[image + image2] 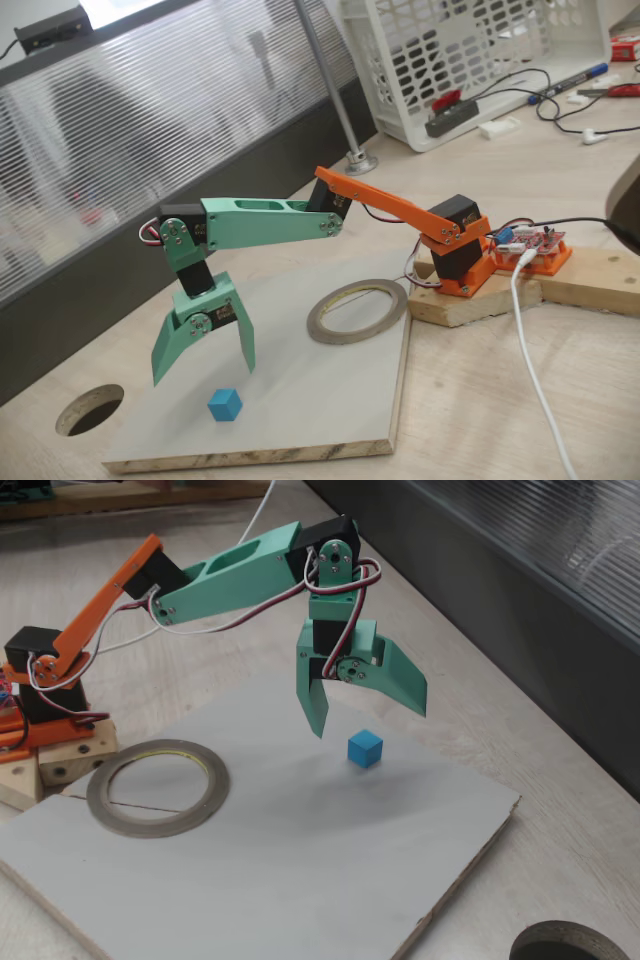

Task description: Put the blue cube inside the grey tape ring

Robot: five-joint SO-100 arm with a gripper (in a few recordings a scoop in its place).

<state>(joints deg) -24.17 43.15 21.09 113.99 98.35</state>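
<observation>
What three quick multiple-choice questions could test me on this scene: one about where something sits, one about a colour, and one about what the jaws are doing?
1. Where is the blue cube?
A. Inside the grey tape ring
B. On the grey board, apart from the ring
C. Gripped between the jaws

2. What colour is the arm link nearest the base?
A. Orange
B. Yellow
C. Black

3. How does the gripper stand?
A. Shut on the cube
B. Shut on nothing
C. Open, hanging above the board near the cube

Answers:
1. B: in both fixed views the cube lies alone on the board, with the ring off to one side and nothing inside it.
2. A: the orange link runs from the base to the green forearm.
3. C: the jaws are spread wide, and the gripper touches neither cube nor board.
</observation>
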